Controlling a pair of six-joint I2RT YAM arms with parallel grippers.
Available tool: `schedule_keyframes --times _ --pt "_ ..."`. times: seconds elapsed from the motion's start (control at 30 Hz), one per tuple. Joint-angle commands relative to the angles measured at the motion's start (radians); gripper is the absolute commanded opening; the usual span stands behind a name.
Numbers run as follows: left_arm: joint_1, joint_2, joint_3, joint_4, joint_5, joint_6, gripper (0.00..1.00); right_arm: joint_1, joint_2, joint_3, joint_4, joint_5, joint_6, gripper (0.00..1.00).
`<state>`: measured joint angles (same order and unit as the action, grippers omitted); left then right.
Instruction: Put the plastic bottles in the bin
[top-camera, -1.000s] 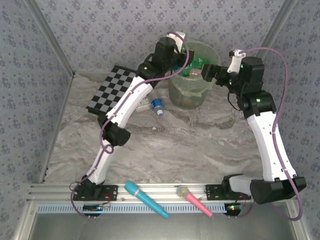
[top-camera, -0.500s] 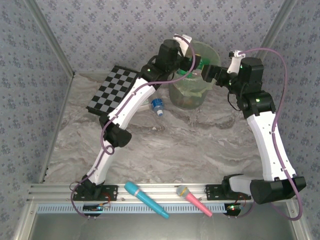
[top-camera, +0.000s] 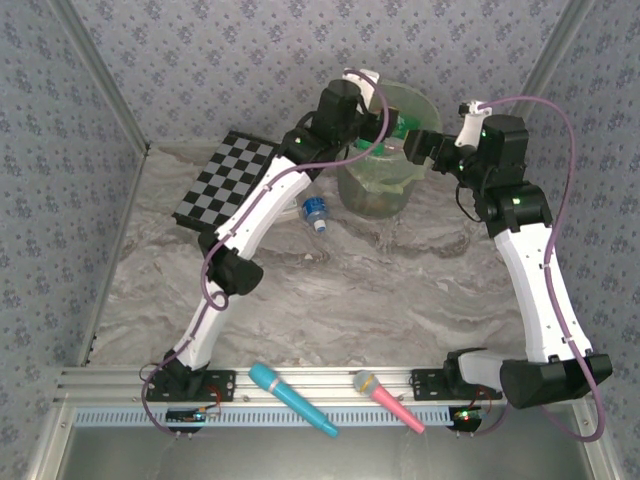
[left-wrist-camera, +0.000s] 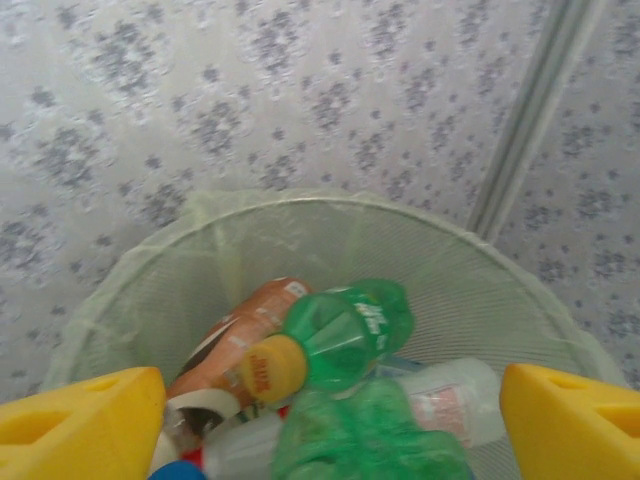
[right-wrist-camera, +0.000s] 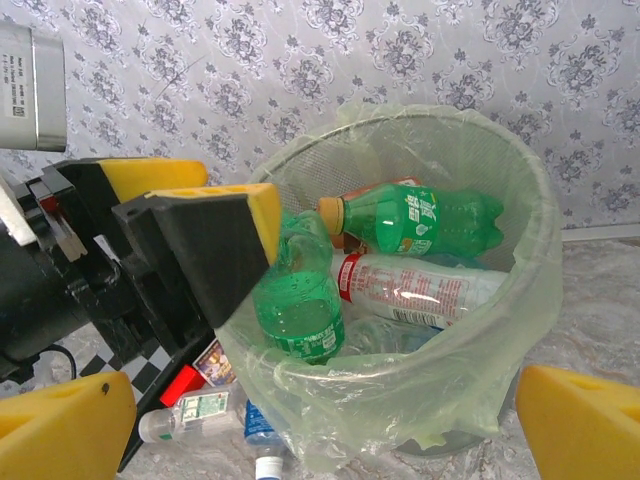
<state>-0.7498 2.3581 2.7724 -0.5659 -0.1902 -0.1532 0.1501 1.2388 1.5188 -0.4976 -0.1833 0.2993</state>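
The bin stands at the back of the table with my left gripper over its mouth. In the left wrist view the gripper is open, and under it in the bin lie a green bottle with a yellow cap, a brown bottle and a clear one. My right gripper is open at the bin's right side. A second green bottle sits inside, just under the left gripper's fingers. Two plastic bottles lie on the table left of the bin.
A checkerboard lies at the back left. A small red block and a card rest by the bin's foot. A cyan toy microphone and a pink one lie at the near rail. Patterned walls close in behind.
My left gripper stayed over the bin and opened. The green bottle it carried now sits in the bin. The right arm has stayed still.
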Motion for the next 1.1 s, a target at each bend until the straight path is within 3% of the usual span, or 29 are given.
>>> schedule_keyframes --times 0.0,0.2,0.3,0.67,1.07 --pt "0.032 -0.082 0.001 -0.069 -0.097 -0.061 0.8 -0.007 -0.023 -0.002 -0.009 -0.015 0.007 1.0" --pt "0.053 -0.096 -0.008 -0.171 -0.059 -0.076 0.48 -0.009 -0.022 0.001 -0.003 -0.012 0.014 1.0" --pt "0.042 -0.096 -0.037 -0.166 -0.027 -0.057 0.42 -0.009 -0.02 0.005 0.001 -0.01 0.017 1.0" --pt "-0.001 -0.038 -0.066 -0.14 0.069 -0.035 0.41 -0.01 -0.017 0.016 -0.005 0.0 0.013 1.0" --pt "-0.019 0.025 -0.049 -0.12 0.223 -0.02 0.5 -0.009 -0.017 0.017 -0.012 0.001 0.008 1.0"
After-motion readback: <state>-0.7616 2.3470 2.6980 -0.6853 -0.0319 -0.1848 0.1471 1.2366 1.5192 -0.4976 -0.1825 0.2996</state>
